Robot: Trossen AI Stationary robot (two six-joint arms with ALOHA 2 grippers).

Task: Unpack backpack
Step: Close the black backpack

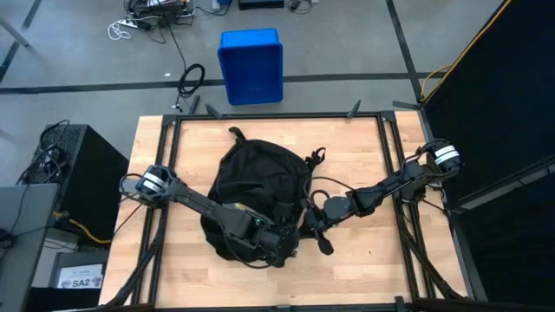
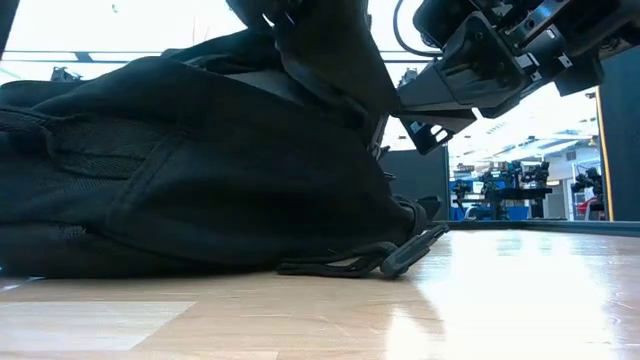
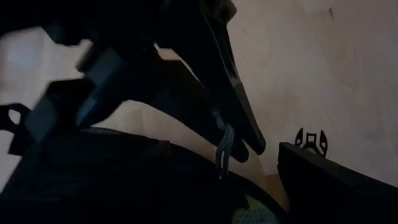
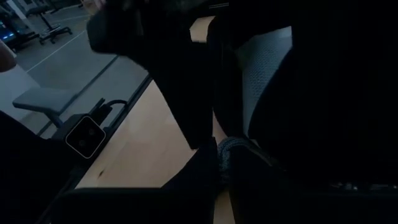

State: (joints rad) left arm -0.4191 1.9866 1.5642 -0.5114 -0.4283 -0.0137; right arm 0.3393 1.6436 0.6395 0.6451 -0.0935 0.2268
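Strap end with a plastic buckle [image 2: 405, 255] lay on the wood closest to the low camera, trailing from the backpack [image 1: 256, 186]. Backpack sat mid-table, black, rounded, lying flat, filling the left of the low view [image 2: 180, 190]. No logo or writing readable on it in any view.

Left gripper [image 1: 282, 243] was at the backpack's near edge, over the fabric; fingers stood parted, and whether they gripped anything cannot be told. In the left wrist view a grey zipper pull cord [image 3: 225, 146] hung between the dark finger [image 3: 239, 112] and the bag fabric. Right gripper [image 1: 319, 232] was just beside the left one, at the bag's near right side, fingers clenched shut; what they pinched, if anything, cannot be told. Right wrist view showed a grey cord [image 4: 227, 149] near its dark finger [image 4: 186, 112].

Wooden table [image 1: 364, 260] had a black frame rail around it. Blue plastic bin [image 1: 251, 65] stood on the floor beyond the far edge. A label reading "SA2" [image 1: 80, 281] showed on a box off the table's left near corner.
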